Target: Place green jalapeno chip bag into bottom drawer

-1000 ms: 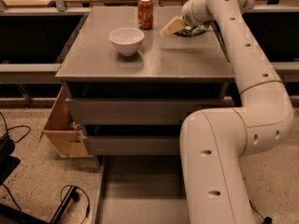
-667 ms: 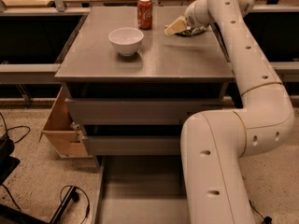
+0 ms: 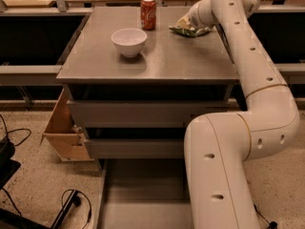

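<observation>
The green jalapeno chip bag (image 3: 187,26) lies on the grey cabinet top (image 3: 181,61) at the back right, to the right of the can. My gripper (image 3: 196,17) is at the end of the white arm, right over the bag and touching its top from the right. The gripper's tip shows past the arm's wrist. The bottom drawer (image 3: 143,199) is pulled out at floor level below the two grey drawers above it, and its flat grey floor shows. My white arm covers its right part.
A white bowl (image 3: 128,41) stands on the cabinet top to the left of centre. A red soda can (image 3: 148,13) stands behind it. A tan wooden box (image 3: 64,128) leans at the cabinet's left side. Black cables (image 3: 71,202) lie on the floor at the left.
The gripper has shifted a little to the right over the cabinet top, and the bag now lies flatter. The bowl, can and drawers have not moved.
</observation>
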